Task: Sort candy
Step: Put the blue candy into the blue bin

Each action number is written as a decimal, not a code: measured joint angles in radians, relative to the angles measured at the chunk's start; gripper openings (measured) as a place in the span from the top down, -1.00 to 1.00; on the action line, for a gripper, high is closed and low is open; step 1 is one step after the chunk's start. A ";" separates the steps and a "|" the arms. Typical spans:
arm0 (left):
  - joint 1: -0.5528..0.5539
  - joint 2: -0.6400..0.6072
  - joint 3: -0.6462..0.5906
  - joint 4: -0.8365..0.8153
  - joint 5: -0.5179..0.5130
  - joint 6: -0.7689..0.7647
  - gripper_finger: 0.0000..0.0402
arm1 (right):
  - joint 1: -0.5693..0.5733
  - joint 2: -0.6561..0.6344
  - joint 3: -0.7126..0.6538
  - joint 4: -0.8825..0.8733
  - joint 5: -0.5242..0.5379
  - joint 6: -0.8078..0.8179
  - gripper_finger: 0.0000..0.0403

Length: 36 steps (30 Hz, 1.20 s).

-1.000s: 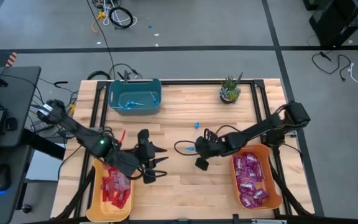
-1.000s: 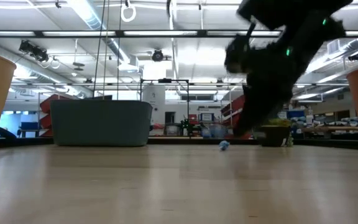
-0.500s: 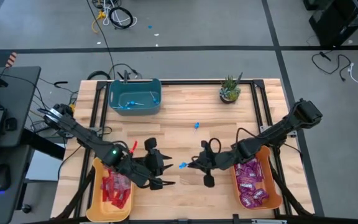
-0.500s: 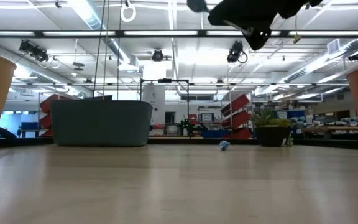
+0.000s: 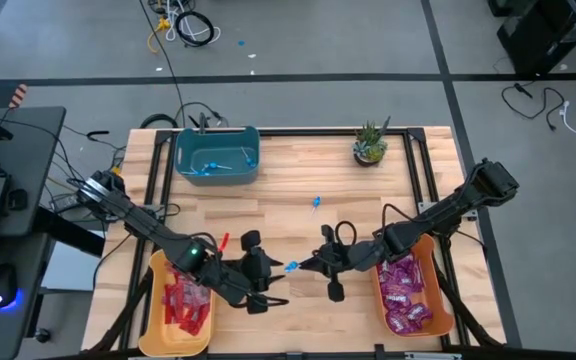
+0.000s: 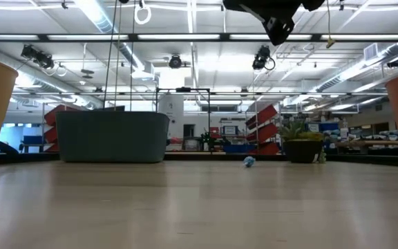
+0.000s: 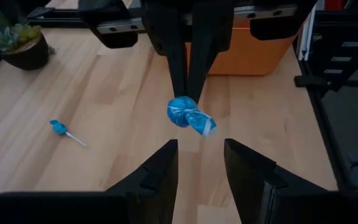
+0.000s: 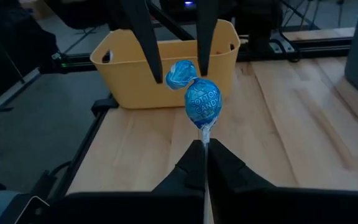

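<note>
My right gripper is shut on a blue lollipop and holds it above the table's near middle. My left gripper faces it from the left, open. Its fingers stand just short of the lollipop's head and touch nothing. A second blue lollipop lies flat on the wood farther back. More blue lollipops lie in the teal bin. Red packets fill the yellow bin, and purple packets fill the orange bin. My right gripper pinches the lollipop's thin white stick between its two fingertips. The fingers come nearly level from the table's right and lie along the stick. The wrapped blue head sticks out past the fingertips toward my left gripper, clear of the table.
A small potted plant stands at the table's far right. The yellow bin is close in front of my left arm and the orange bin is beside my right arm. Bare wood lies between the two grippers and the teal bin.
My right gripper has risen from the table with the blue lollipop and tipped up from pointing down to nearly level, so the candy now hangs clear of the wood. My left gripper has come down and moved toward the table's right, closing in on the lollipop.
</note>
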 joint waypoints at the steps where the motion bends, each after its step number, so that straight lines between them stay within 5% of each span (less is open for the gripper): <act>1: 0.000 0.001 0.000 0.003 0.000 -0.003 0.32 | 0.000 0.000 0.000 0.006 -0.006 -0.006 1.00; 16: 0.020 0.042 0.000 0.103 -0.019 0.049 0.06 | 0.000 0.000 0.000 0.056 -0.023 -0.056 1.00; 36: 0.029 0.064 0.000 0.194 -0.053 0.115 0.05 | 0.000 0.000 0.000 0.077 -0.042 -0.081 1.00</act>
